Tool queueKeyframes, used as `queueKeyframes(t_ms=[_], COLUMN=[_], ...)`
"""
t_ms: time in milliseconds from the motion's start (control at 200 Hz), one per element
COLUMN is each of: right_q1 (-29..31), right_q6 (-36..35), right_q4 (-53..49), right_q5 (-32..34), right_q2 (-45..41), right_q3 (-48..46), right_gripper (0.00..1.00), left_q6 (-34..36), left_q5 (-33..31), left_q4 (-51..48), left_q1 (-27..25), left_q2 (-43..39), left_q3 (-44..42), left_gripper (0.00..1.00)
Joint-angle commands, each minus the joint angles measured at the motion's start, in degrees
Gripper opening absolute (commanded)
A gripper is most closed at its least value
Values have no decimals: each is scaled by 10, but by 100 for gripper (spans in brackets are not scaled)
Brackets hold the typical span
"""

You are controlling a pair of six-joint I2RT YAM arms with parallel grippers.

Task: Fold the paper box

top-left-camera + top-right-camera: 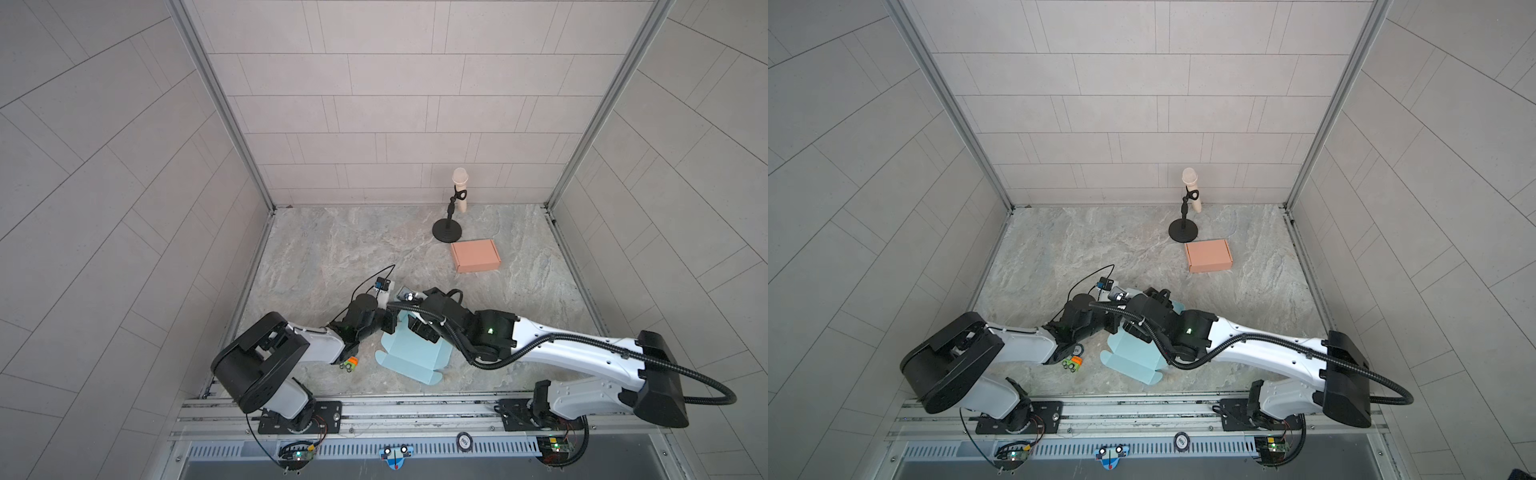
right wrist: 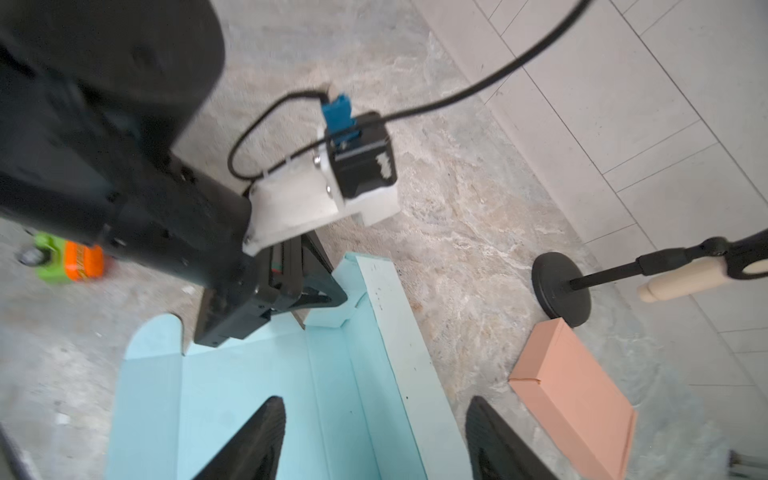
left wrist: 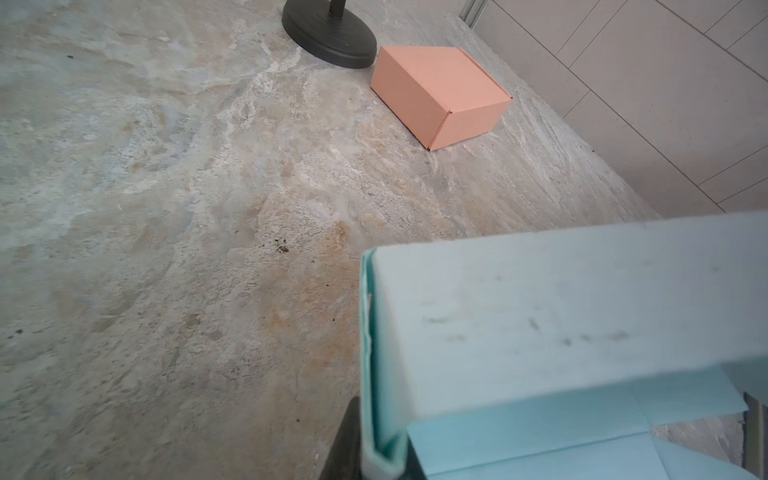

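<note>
Two grippers meet at the blue box (image 1: 409, 353), which lies half-folded and open near the front edge of the table (image 1: 332, 249). Left gripper (image 2: 316, 299): fingers pinched on a raised wall at the box's corner. Right gripper (image 2: 374, 401): fingers wide apart, the long raised wall between them in the right wrist view. A pink box (image 1: 476, 255) sits closed, well apart, just beside a mic stand (image 1: 446, 230).

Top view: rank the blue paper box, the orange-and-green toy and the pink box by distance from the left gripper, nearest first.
1. Blue paper box: the left gripper is clamped on its left wall.
2. Orange-and-green toy: just left of the blue box, toward the front.
3. Pink box: well behind, to the right.
</note>
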Motion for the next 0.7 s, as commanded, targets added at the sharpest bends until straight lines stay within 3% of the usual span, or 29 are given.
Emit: queueKeyframes(t_ms=[0,95,255,441,696], right_q1=[-21,-103,-250,-280,-289], right_q6=[121,197,323,313,305], right_q4=[-5,-10,12,-8,0], right_q5=[-46,-100,-281,-385,-428], right_q2=[-36,-33,39,142,202], right_q3=[-3,7,31,96,98], right_gripper=[75,75,74,74,72], left_q6=[17,29,50,77,95], left_q5=[-14,-33,-55,-69,-89], left_q4=[-13,-28,-44,-45,-38], left_q1=[-6,-18,-31,-35,-35], left_q2=[-16,-20,-17,-17,10], left_q3=[17,24,45,58,71], left_gripper=[12,13,13,15,15])
